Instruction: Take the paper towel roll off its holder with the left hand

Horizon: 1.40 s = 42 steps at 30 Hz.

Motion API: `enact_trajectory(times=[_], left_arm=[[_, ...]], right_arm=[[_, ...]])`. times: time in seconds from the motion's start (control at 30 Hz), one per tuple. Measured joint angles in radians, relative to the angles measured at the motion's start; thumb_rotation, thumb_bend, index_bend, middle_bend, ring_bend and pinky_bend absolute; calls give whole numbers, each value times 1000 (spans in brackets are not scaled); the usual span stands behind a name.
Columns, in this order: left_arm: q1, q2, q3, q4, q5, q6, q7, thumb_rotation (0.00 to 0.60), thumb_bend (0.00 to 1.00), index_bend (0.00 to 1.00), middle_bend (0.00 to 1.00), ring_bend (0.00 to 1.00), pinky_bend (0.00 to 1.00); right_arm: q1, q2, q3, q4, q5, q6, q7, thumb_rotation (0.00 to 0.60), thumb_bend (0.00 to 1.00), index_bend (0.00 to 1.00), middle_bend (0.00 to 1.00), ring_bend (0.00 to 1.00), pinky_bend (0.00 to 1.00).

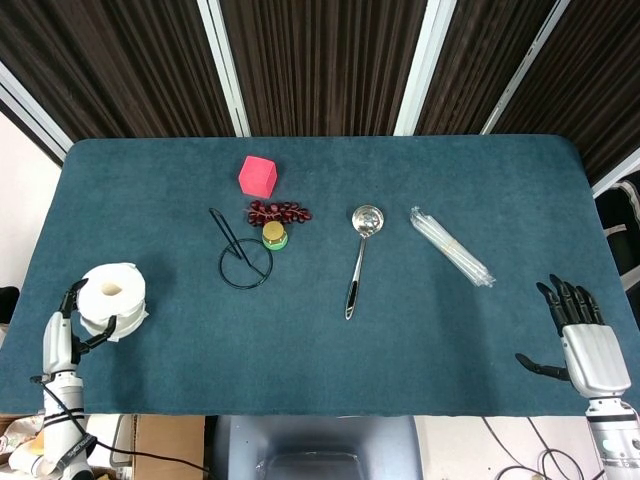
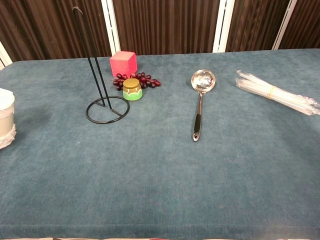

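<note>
The left hand point(image 1: 62, 338) has its fingers point(image 1: 97, 335) curled round the side of the paper towel roll point(image 1: 112, 295), thumb on one flank and the rest on the other, so it is gripping the roll from its near left side. The roll sits upright near the left front edge of the worktop point(image 1: 400, 340), well apart from the wire holder point(image 1: 240, 255), whose post stands bare. It looks light and soft; I would say a squeeze across the outer wall is the sensible hold, firm enough not to slip yet not crushing the core. A loose sheet tail could unwind. The right hand point(image 1: 590, 350) rests idle, fingers spread, holding nothing.
</note>
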<state>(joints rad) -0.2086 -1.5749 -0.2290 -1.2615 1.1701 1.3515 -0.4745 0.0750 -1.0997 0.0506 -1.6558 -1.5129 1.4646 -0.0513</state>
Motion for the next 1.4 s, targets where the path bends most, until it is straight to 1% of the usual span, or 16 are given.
enact_trajectory(times=[0.07,0.13,0.2,0.3,0.5,0.63,0.77,0.9,1.0,1.1,1.2,1.27,1.4], left_arm=[[4,11,4,-16,-2,-25,-7,600,414,14,42,76,353],[6,27,10,-33,-5,-51,-6,600,415,0,3,20,254],[7,37,13,-42,-9,-63,8,600,413,0,0,0,204],[9,47,18,-51,-12,-68,57,600,403,0,0,0,167],[16,70,24,-84,-20,-51,190,600,402,0,0,0,136],[29,105,27,-149,-26,-28,278,600,397,0,0,0,130],[40,145,23,-215,-42,-13,331,600,392,0,0,0,128],[50,165,17,-240,-41,14,354,600,393,0,0,0,127],[52,174,15,-243,-16,43,375,600,391,0,0,0,119],[51,182,22,-227,37,75,409,600,385,0,0,0,103],[45,194,36,-192,111,112,467,600,380,29,0,0,94],[39,210,51,-158,169,134,531,600,380,53,0,0,93],[31,235,70,-117,213,162,599,600,382,75,0,0,83]], right_arm=[[0,0,0,0,0,0,0,600,151,0,0,0,69],[0,0,-1,1,0,-2,-1,600,151,0,0,0,69],[1,-1,-1,1,1,-3,-2,600,151,0,0,0,69],[2,-2,-2,1,2,-5,-4,600,151,0,0,0,69],[2,-2,-3,1,0,-4,-4,600,151,0,0,0,69],[2,-2,-3,1,0,-5,-4,600,151,0,0,0,69],[3,-2,-5,2,0,-7,-6,600,151,0,0,0,69],[4,-3,-4,2,4,-12,-8,600,152,0,0,0,69],[4,-1,-4,1,5,-12,-7,600,152,0,0,0,69],[4,1,-3,-1,6,-11,-4,600,151,0,0,0,69],[4,3,-3,-1,8,-12,-5,600,151,0,0,0,69],[4,5,-3,-3,9,-13,-6,600,151,0,0,0,69],[4,7,-3,-5,11,-14,-8,600,152,0,0,0,69]])
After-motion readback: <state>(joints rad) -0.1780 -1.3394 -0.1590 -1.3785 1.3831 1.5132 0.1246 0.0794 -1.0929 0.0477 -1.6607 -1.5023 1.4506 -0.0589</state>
